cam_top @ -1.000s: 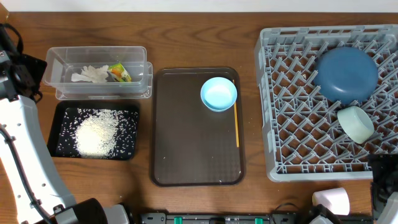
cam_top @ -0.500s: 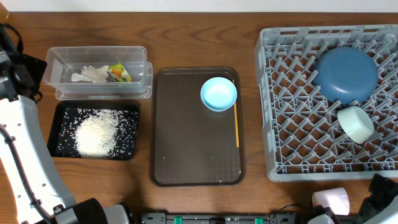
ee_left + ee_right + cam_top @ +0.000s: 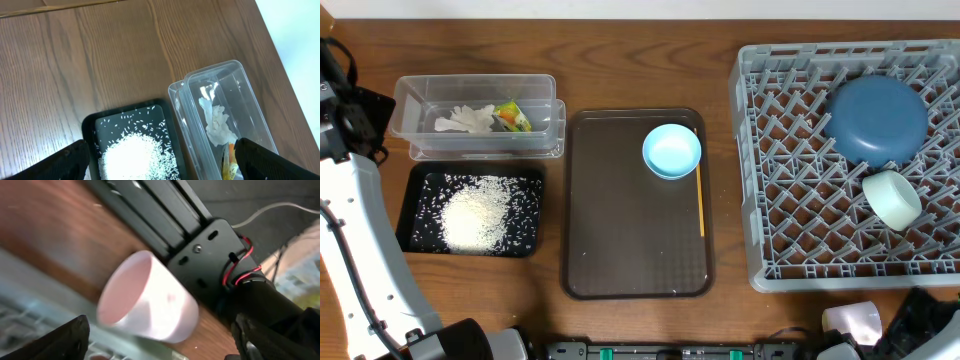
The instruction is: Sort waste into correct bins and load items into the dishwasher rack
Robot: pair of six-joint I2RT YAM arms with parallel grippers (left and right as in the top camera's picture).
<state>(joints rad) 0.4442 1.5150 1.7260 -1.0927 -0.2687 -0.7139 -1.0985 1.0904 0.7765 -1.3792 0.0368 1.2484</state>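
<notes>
The clear tub (image 3: 415, 100) holds the crumpled tissue (image 3: 463, 119) and the yellow-green wrapper (image 3: 512, 115). The black tray (image 3: 415, 180) holds the rice (image 3: 475, 215). The grey rack (image 3: 790, 150) holds the dark-blue plate (image 3: 876, 120) and the mint bowl (image 3: 892, 199). The light-blue dish (image 3: 671, 151) sits on the brown tray. The pink cup (image 3: 853, 322) lies on its side at the table's front edge, also in the right wrist view (image 3: 150, 305). My right gripper (image 3: 160, 347) is open, just beside the cup. My left gripper (image 3: 165, 167) is open, high over the rice (image 3: 137, 157) and tub (image 3: 225, 100).
The brown serving tray (image 3: 620, 240) lies mid-table with a thin yellow stick (image 3: 700, 200) along its right side. My left arm (image 3: 360, 250) runs along the left edge. A black frame with wires (image 3: 210, 245) lies in front and to the left of the cup.
My right arm has dropped from the rack's front right corner toward the table's front edge, beside the pink cup. The cup and the left arm have not moved.
</notes>
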